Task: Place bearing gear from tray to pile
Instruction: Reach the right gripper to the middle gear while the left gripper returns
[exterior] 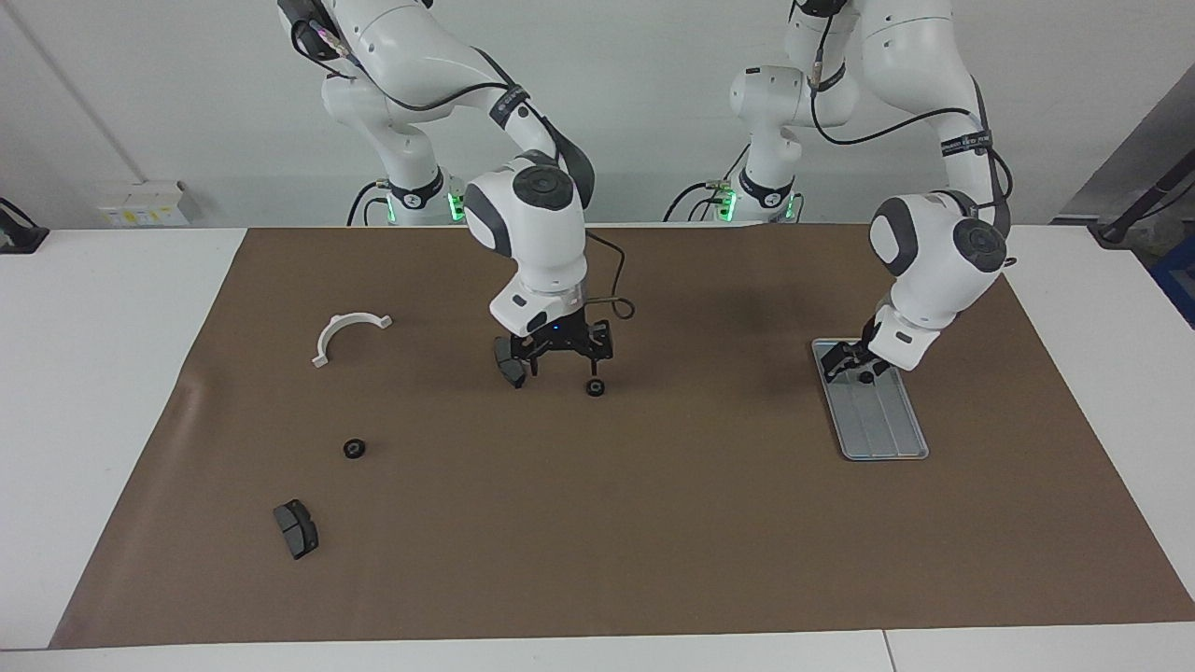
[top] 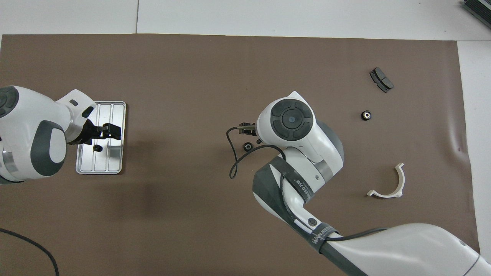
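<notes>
I see the small black round bearing gear (exterior: 866, 377) lying in the grooved silver-grey metal tray (exterior: 882, 434) toward the left arm's end of the surface. My left end effector (exterior: 848, 364) sits over it, fingers apart. My right end effector (exterior: 562, 357), fingers apart, is over another small black gear (exterior: 594, 387) mid-surface.

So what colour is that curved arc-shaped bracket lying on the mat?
White. The arc-shaped bracket shows best in the overhead view, against the brown mat.
</notes>
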Robot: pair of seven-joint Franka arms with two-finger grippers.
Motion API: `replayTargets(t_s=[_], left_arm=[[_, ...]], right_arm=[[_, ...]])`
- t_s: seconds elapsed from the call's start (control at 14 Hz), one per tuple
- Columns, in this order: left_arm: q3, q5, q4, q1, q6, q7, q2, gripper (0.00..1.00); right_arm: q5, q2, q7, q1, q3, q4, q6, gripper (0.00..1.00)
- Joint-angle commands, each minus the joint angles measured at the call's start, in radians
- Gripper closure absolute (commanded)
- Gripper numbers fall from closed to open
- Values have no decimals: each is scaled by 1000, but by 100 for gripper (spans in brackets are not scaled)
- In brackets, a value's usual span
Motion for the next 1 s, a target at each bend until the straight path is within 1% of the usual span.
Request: replayTargets(t_s=[0.0,0.14,0.28,0.5,0.64,0.78,0.85,0.93], left_arm=[[-9,3,-84,38,76,21,-50,6],[-8,1,-116,40,126,21,-53,10],[-8,1,-127,40,153,18,-53,16],[-8,1,-137,55,159,18,-53,27],[-8,1,-156,55,183,18,-53,31],[-9,1,-171,55,203,20,-53,33],[-8,1,-174,55,206,20,-53,35],[-9,1,-174,57,205,18,-53,37]], right_arm=[[-139,99,128,6,46,14,48,0],[-198,139,176,9,65,11,53,0],[-201,153,179,11,68,-4,81,0],[-208,167,181,11,71,-21,84,0],[-221,169,181,11,71,-24,85,15],[-221,169,175,9,69,-30,85,28],[-221,169,178,9,71,-32,87,33],[-221,169,181,9,71,-33,96,34]])
